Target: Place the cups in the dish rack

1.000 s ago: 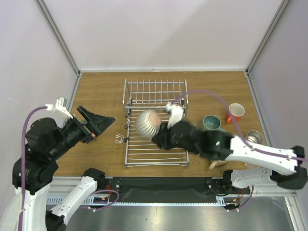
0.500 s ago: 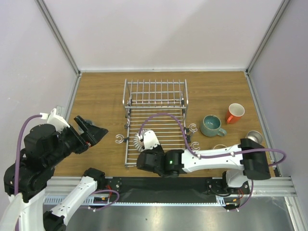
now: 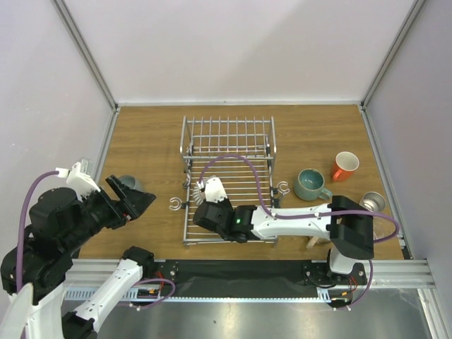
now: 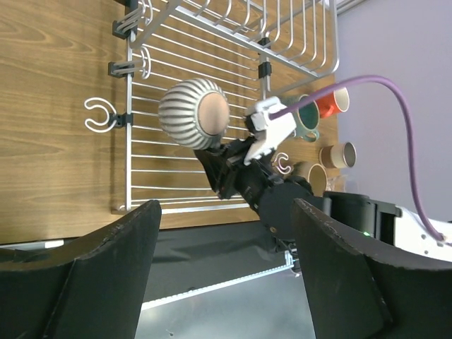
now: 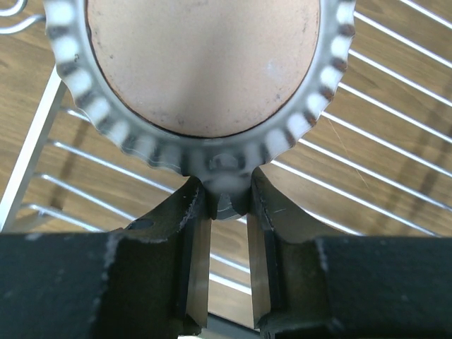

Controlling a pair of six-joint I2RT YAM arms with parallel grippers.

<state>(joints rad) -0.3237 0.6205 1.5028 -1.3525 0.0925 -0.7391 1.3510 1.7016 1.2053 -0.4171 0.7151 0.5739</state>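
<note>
My right gripper (image 3: pixel 200 203) is shut on the handle of the ribbed silver-grey cup (image 3: pixel 194 193), holding it low over the front-left slats of the dish rack (image 3: pixel 229 138). In the right wrist view the cup (image 5: pixel 205 70) fills the top and my fingers (image 5: pixel 189 212) pinch its handle. The left wrist view shows the cup (image 4: pixel 192 113) over the rack (image 4: pixel 162 176). My left gripper (image 3: pixel 138 194) is open and empty, left of the rack. A grey-green cup (image 3: pixel 130 179) sits beside it.
A teal mug (image 3: pixel 308 183), a red-orange cup (image 3: pixel 345 165), a shiny metal cup (image 3: pixel 373 202) and a beige cup (image 3: pixel 313 242) stand right of the rack. Small hooks (image 3: pixel 174 205) stick out from the rack's sides. The right arm lies across the rack's front.
My right gripper carried the ribbed cup from above the rack's middle down to its front-left part. My left arm drew back to the left, uncovering the grey-green cup.
</note>
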